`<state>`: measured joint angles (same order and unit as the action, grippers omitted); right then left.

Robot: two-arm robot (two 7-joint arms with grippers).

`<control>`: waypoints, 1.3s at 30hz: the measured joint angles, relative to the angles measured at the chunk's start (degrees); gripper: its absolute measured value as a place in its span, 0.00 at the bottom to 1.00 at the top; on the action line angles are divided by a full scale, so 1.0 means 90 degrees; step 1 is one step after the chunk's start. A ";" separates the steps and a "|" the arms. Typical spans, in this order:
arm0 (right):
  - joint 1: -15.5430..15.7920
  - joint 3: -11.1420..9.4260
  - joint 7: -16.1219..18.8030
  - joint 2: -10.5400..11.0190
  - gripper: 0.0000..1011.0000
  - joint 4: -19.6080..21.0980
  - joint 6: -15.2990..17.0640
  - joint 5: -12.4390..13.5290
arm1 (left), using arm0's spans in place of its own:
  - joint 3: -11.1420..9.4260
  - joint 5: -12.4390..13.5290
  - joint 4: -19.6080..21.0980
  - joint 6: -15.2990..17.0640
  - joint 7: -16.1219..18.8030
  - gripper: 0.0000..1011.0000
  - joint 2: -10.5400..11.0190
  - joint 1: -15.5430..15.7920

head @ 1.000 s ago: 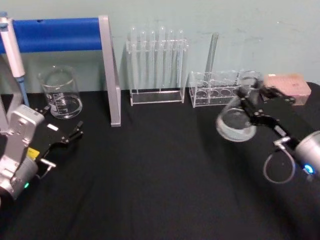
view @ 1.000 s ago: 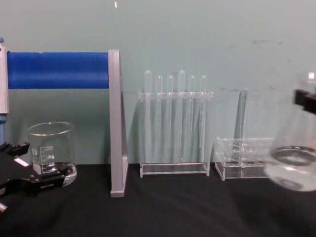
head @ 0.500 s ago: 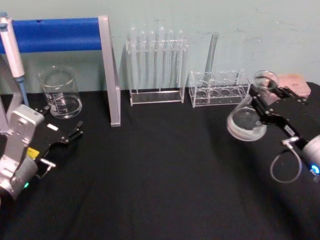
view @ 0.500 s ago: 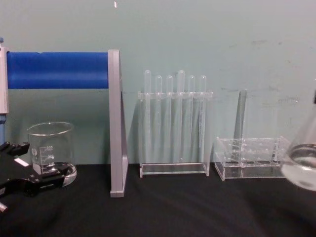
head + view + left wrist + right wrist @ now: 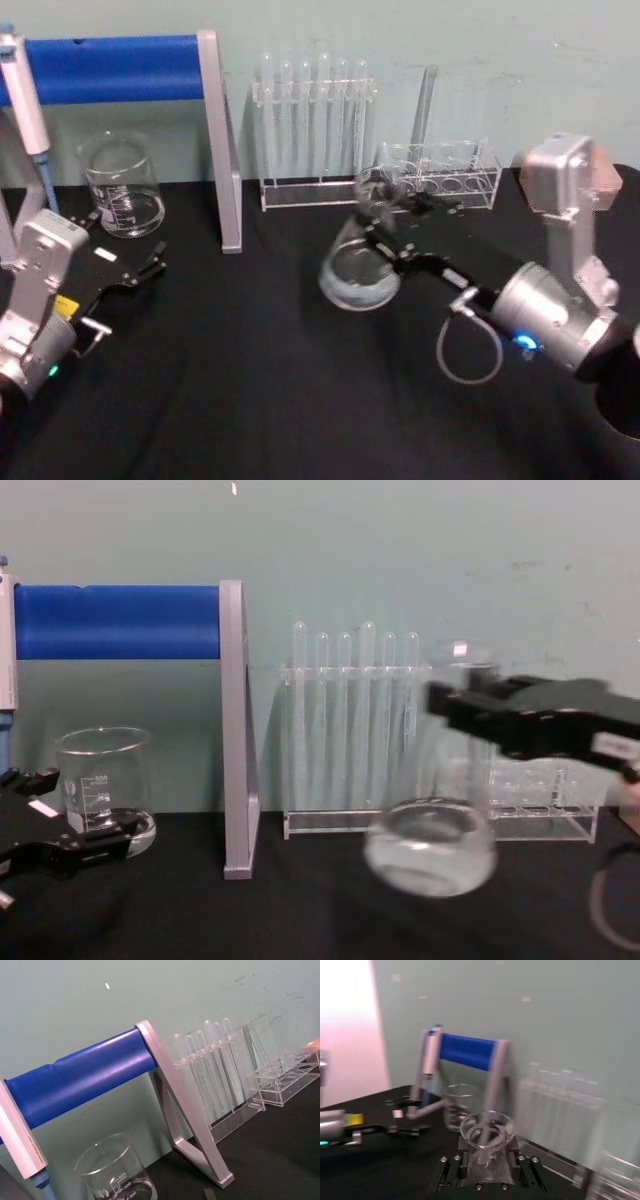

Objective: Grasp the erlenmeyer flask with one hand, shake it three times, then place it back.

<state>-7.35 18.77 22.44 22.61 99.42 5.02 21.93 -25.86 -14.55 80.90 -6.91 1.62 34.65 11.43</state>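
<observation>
Head view first: the right claw is clamped on the neck of the erlenmeyer flask. The flask hangs tilted over the middle of the black worktop, just in front of the tall test tube rack. The left claw sits at the worktop's left side near the beaker, its fingers apart and holding nothing. Left wrist view: the beaker stands beneath the blue bar stand, with the rack beyond it. Right wrist view: the flask's flared rim rises between the two black jaws, which press on the neck from both sides. Chest view: the right claw reaches in from the right onto the neck, and the round base hangs blurred and low over the worktop before the rack. The left claw lies at the lower left, spread open in front of the beaker.
</observation>
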 joint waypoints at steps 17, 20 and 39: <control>-0.0186 0.0364 0.0084 0.0158 0.45 -0.0073 -0.0119 0.0204 | 0.0000 0.0000 0.0000 0.0000 0.0000 0.99 0.0000 0.0000; -0.0024 0.0156 -0.0181 0.0223 0.45 0.0019 -0.0119 0.0207 | 0.0000 0.0000 0.0000 0.0000 0.0000 0.99 0.0000 0.0000; 0.1019 -0.1232 -0.1440 0.0221 0.45 0.0536 0.0097 0.0036 | 0.0000 0.0000 0.0000 0.0000 0.0000 0.99 0.0000 0.0000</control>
<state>1.83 7.68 9.48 24.60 104.24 5.90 22.26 -25.86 -14.55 80.90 -6.91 1.62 34.64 11.43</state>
